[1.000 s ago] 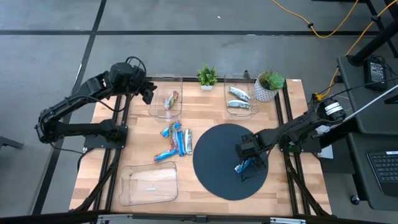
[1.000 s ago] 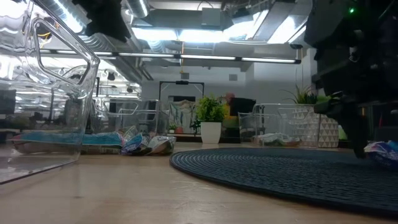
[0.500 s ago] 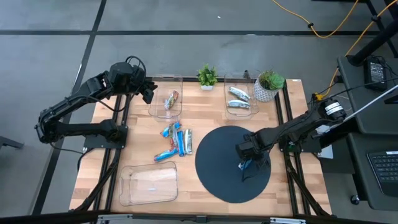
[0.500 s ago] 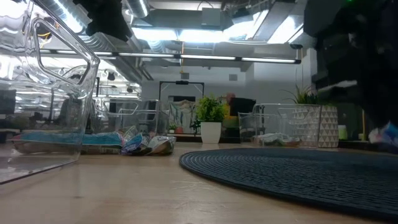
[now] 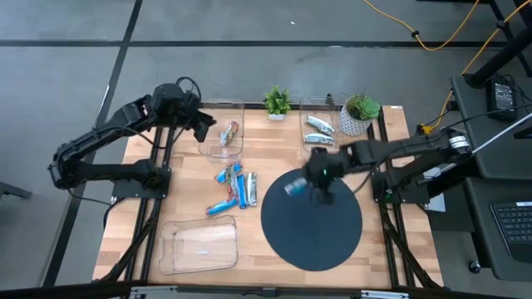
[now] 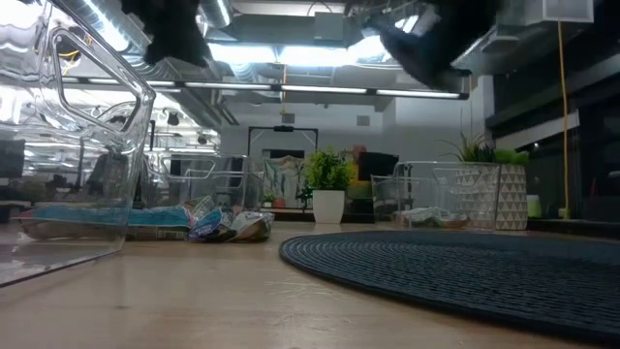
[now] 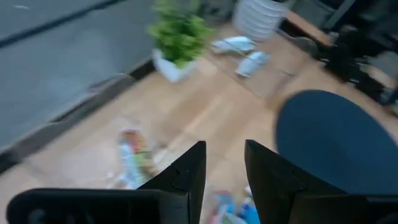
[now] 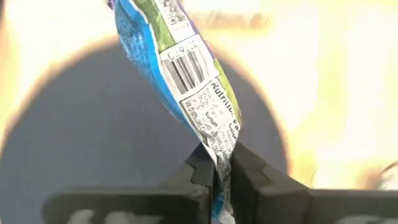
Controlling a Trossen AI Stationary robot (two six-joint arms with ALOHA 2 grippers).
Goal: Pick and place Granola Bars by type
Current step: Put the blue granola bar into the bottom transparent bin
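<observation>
My right gripper (image 5: pixel 306 183) is above the far part of the round dark mat (image 5: pixel 312 224), shut on a blue granola bar (image 8: pixel 180 68), which is blurred in the high view (image 5: pixel 294 188). My left gripper (image 5: pixel 204 126) is open and empty, beside the far left clear tray (image 5: pixel 221 149), where a red-orange bar (image 5: pixel 229 132) lies. Several bars, mostly blue, lie in a pile (image 5: pixel 235 188) on the table left of the mat. Silver-white bars (image 5: pixel 319 131) lie in the far right tray (image 5: pixel 309 108). My right gripper pinches the blue bar by one end of its wrapper (image 8: pixel 219 149) between its two fingers (image 8: pixel 200 171). The rest of the bar sticks out ahead of the fingers, barcode side toward the wrist camera. The bar is lifted clear of the mat.
An empty clear tray (image 5: pixel 199 246) stands at the near left. Two small potted plants (image 5: pixel 277 101) (image 5: pixel 359 113) stand at the far edge, by the far right tray. Bare wood lies between the pile and the far trays.
My right gripper has lifted the blue bar off the right part of the mat. It has carried it up, toward the table's far edge and to the left. The bar is now clear of the mat. The mat has slid slightly toward the right edge.
</observation>
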